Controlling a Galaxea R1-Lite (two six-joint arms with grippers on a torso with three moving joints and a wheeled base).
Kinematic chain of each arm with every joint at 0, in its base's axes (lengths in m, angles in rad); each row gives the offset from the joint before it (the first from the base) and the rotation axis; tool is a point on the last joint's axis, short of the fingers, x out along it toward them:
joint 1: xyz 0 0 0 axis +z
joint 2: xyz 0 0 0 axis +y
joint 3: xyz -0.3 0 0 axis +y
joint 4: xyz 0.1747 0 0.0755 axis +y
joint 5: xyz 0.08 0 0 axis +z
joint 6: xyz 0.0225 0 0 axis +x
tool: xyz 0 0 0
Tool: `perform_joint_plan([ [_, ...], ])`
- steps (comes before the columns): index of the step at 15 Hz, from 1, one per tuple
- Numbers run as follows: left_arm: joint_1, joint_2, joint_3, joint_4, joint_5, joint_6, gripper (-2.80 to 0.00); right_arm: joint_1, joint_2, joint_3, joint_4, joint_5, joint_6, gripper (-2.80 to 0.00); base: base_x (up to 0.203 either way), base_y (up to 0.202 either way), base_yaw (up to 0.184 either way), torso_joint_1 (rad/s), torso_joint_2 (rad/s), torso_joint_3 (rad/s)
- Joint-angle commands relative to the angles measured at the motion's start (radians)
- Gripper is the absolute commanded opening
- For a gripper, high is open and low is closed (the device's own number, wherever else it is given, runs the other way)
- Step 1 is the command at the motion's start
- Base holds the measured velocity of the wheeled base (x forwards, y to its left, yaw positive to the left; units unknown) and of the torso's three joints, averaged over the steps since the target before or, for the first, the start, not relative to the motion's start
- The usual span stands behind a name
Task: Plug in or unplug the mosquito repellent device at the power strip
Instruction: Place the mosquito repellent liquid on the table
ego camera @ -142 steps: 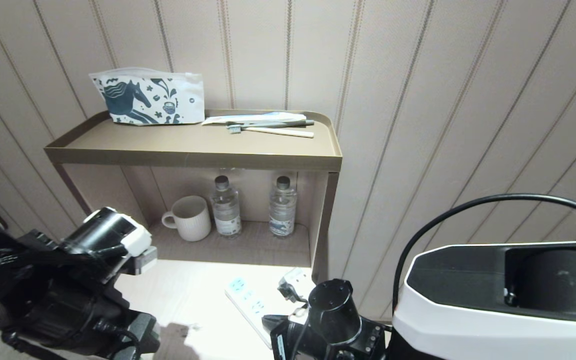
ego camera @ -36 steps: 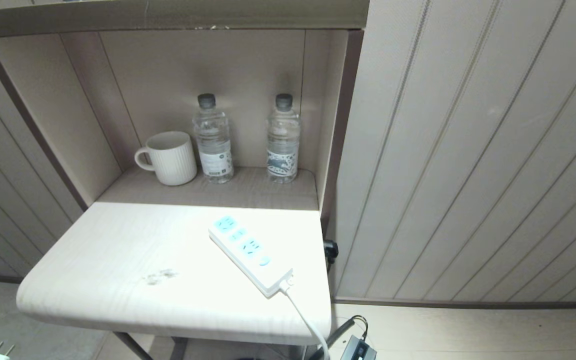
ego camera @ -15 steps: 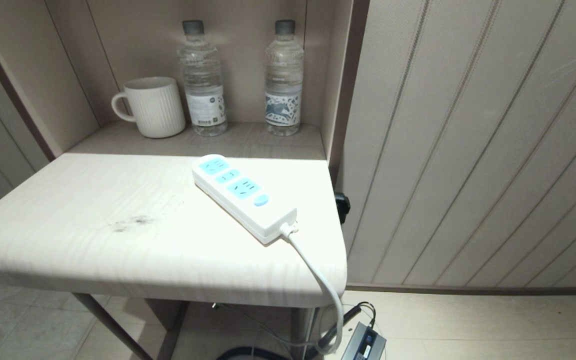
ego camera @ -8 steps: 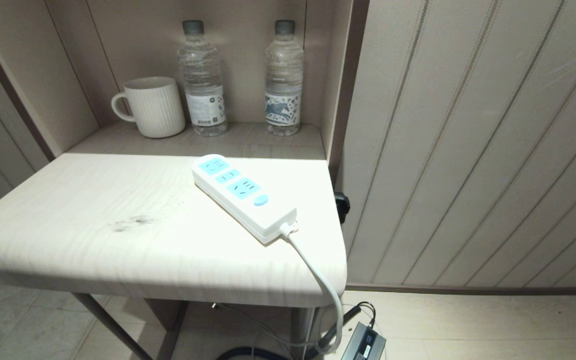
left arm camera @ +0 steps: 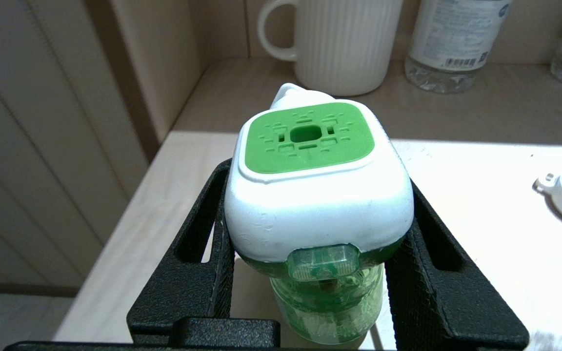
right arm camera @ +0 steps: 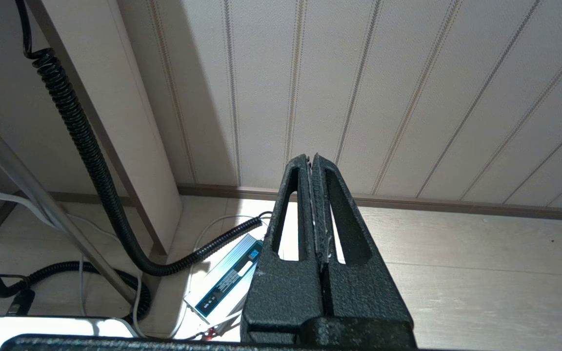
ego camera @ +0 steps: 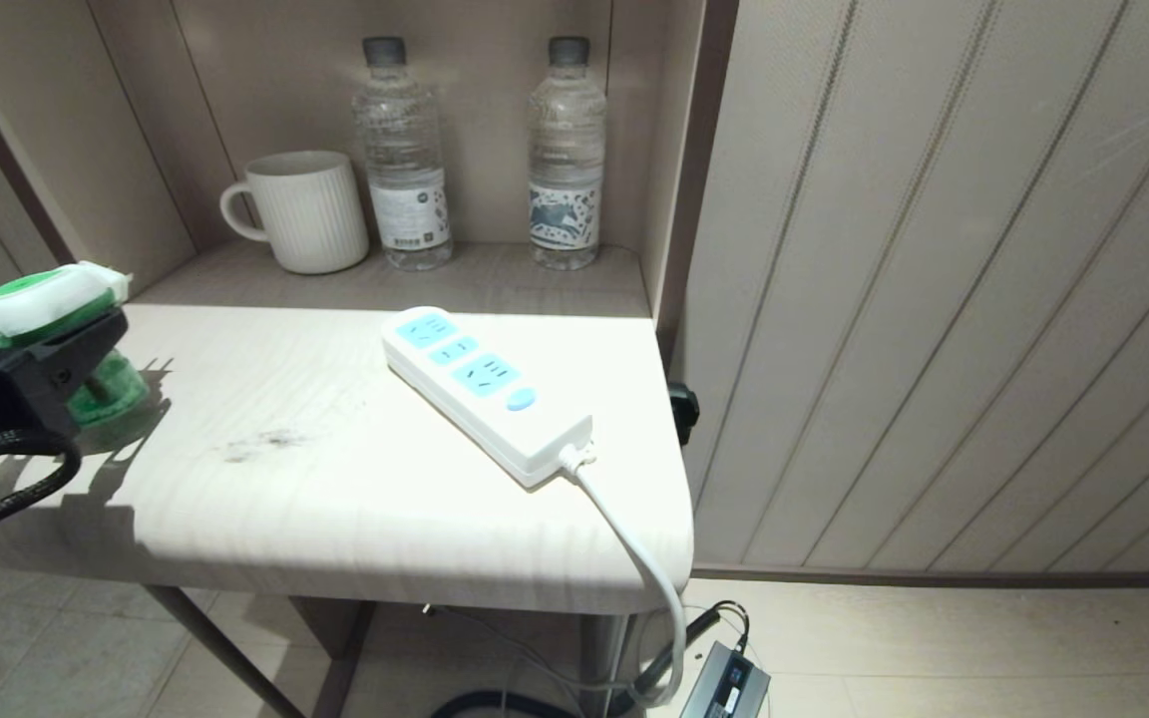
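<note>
At the left edge of the pale wooden table (ego camera: 335,499), the left gripper (ego camera: 31,364) is clamped on the mosquito repellent device (ego camera: 41,299), its 2 black fingers (left arm camera: 203,253) pressed against the sides of the device just under the white heater cap. The wrist view shows the cap upright with its square green centre facing up and the translucent green bottle below it between the fingers. In the head view the device's green base is just above or on the tabletop near the left edge; I cannot tell whether it touches. Its shadow falls on the table to the right.

Well apart from it, on the right half of the table, lies the power strip (ego camera: 485,394), angled from far left to near right, with 3 light-blue socket faces and a round blue button toward its near end. All 3 sockets are empty. Its white cord (ego camera: 639,558) leaves the near end and drops over the table's front edge toward the floor.

On the shelf beyond the table stand a ribbed white mug (ego camera: 310,211) and 2 clear water bottles (ego camera: 403,160), the mug leftmost.

Well above the floor, the right gripper (right arm camera: 312,209) is held with its fingers pressed together on nothing, pointing toward the panelled wall (right arm camera: 408,97).
</note>
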Motion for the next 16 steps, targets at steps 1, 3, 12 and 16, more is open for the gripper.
perform_joint_plan([
  [1, -0.075, 0.126, -0.031, -0.058, 0.070, 0.003, -2.80, 0.000, 0.002, 0.000, -0.001, 0.001, 0.000, -2.80, 0.000, 0.000, 0.000, 0.000, 0.00, 0.000],
  [3, -0.083, 0.161, -0.048, -0.066, 0.085, 0.003, -2.80, 0.000, 0.002, 0.000, -0.001, -0.001, 0.000, -2.80, 0.000, 0.000, 0.000, 0.000, 0.00, 0.000],
  [12, -0.082, 0.214, -0.119, -0.132, 0.142, 0.151, 0.00, 0.000, 0.002, 0.000, -0.001, 0.001, 0.000, -2.80, 0.000, 0.000, 0.000, 0.000, 0.00, 0.000],
  [16, -0.082, 0.167, -0.138, -0.124, 0.149, 0.178, 0.00, 0.000, 0.002, 0.000, 0.000, 0.000, 0.000, -2.80, 0.000, 0.000, 0.000, 0.000, 0.00, 0.000],
])
